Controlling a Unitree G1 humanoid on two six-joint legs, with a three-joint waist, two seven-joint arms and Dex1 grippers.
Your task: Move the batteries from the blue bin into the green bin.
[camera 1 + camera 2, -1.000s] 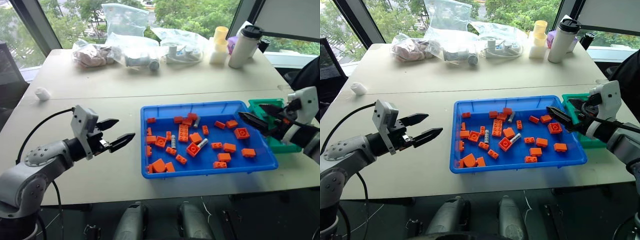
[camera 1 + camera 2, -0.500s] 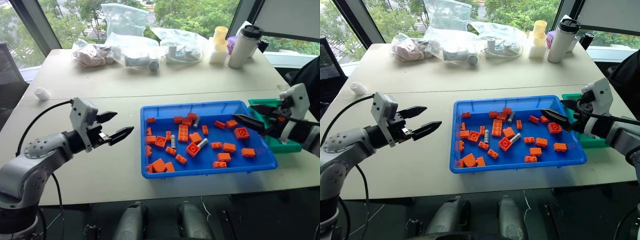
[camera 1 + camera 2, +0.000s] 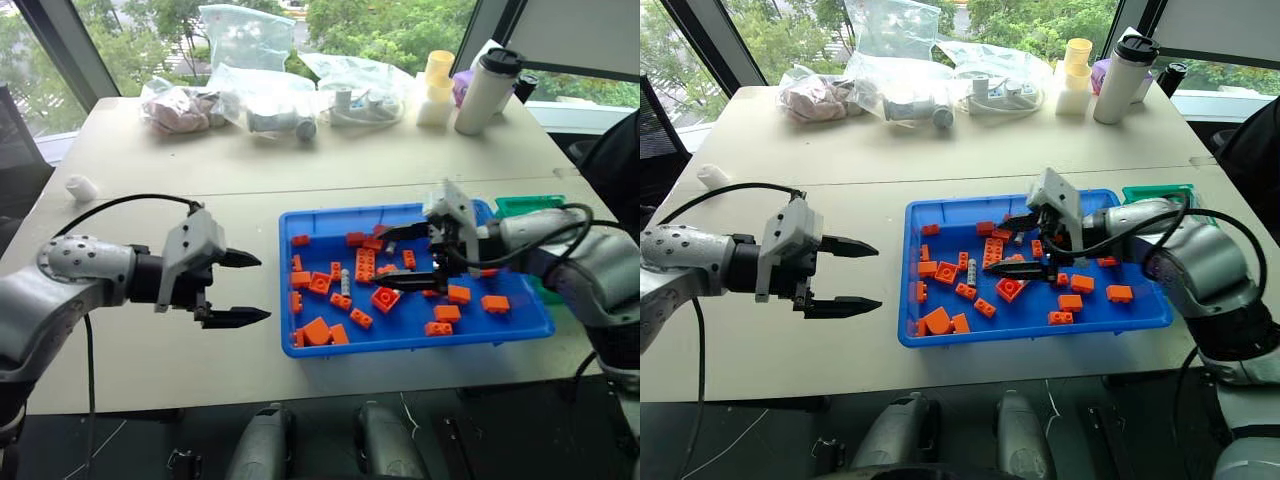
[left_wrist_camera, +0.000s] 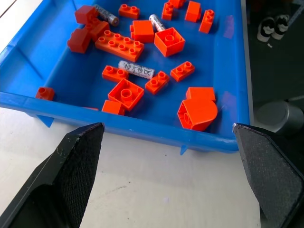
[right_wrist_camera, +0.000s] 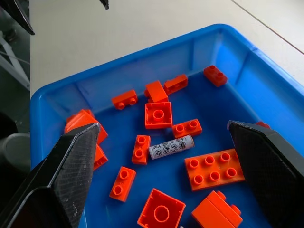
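**Right gripper wide open over the blue bin, batteries among the bricks**

The table [image 3: 250, 180] carries the blue bin [image 3: 520, 335], which sits at the near right part of the tabletop. Beyond its far right corner, partly hidden by the right arm, stands the green bin [image 3: 528, 206]. Along the table's far edge lie clear plastic bags [image 3: 260, 90] and a white flask with a black lid [image 3: 488, 90].

The left gripper [image 3: 245, 288] hangs above bare tabletop just left of the blue bin, its two black fingers spread wide with nothing between them. The right gripper [image 3: 400, 262] is over the middle of the blue bin, pointing toward the robot's left; its fingers also stand far apart and grip nothing.

Orange toy bricks [image 3: 366, 266] lie scattered across the bin floor. Among them are the batteries [image 5: 171, 147]: one lies flat between the right gripper's fingers in the right wrist view, and the left wrist view shows three lying apart from one another among the bricks.
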